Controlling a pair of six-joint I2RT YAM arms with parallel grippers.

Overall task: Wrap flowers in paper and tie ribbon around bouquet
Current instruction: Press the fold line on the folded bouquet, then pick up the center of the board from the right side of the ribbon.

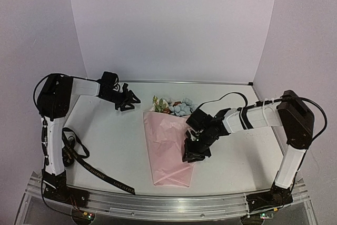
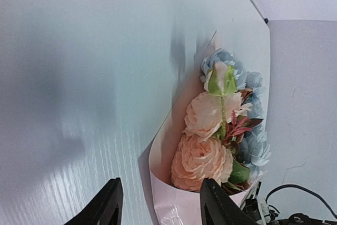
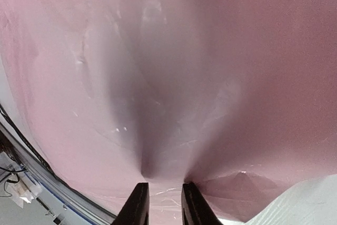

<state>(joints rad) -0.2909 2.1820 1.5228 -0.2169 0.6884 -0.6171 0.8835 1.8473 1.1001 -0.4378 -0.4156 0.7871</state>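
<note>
Ribbon [image 1: 105, 177], black with illegible gold lettering, left of the pink paper [image 1: 166, 146]

Soft, even light falls from above, and the top view is bright. On the table [image 2: 63, 104] the left wrist view shows a broad grey shadow. The paper [image 3: 221, 51] looks blurred, with a dark shadow in its fold.

Left arm [image 1: 79, 85] stood upright at 8 o'clock, forearm reached toward 3 o'clock, left tool [image 1: 126, 100] held its fingers [image 2: 108, 206] wide, gripping nothing, right arm [image 1: 258, 115] bent at 3 o'clock, forearm stretched toward 8 o'clock, right tool [image 1: 196, 154] tipped downward, fingers [image 3: 138, 206] narrowly parted.
</note>
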